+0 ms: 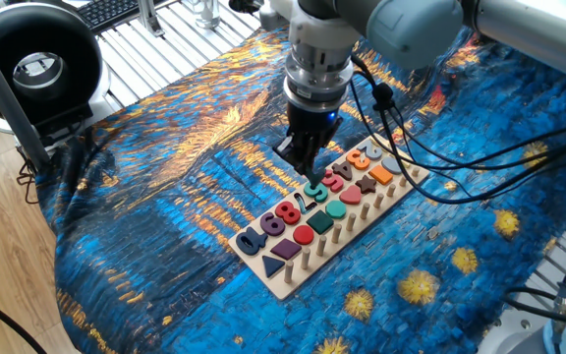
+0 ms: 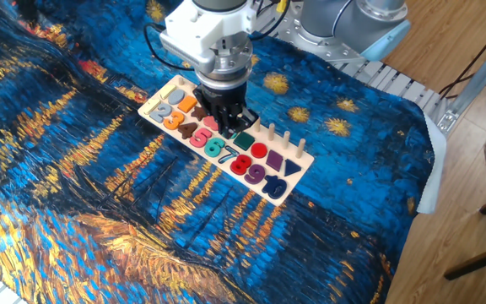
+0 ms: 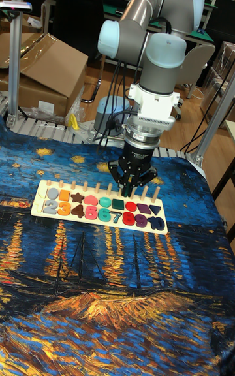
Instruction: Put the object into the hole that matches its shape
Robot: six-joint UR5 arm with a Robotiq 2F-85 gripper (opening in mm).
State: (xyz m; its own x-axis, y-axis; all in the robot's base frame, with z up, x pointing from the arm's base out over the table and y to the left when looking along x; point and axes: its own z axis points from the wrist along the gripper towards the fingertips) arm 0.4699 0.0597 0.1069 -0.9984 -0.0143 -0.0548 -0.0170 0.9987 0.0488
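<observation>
The long light-wood puzzle board (image 1: 379,202) (image 2: 154,103) (image 3: 39,187) lies on the blue painted cloth. The object, a slim dark green number piece (image 1: 308,202) (image 2: 229,154) (image 3: 117,217), is held in my gripper above the board. Its hole, between the teal 6 and the red 8, is empty. My gripper (image 1: 303,170) (image 2: 226,133) (image 3: 128,193) hangs just above that spot, apart from the board. Its dark fingers converge closely. I see the dark green piece between them.
Coloured shapes and upright pegs (image 1: 362,209) fill the rest of the board. Black cables (image 1: 411,147) trail from the wrist over the cloth. A round black device (image 1: 32,64) stands at the table's far left corner. A cardboard box (image 3: 39,69) sits behind the table.
</observation>
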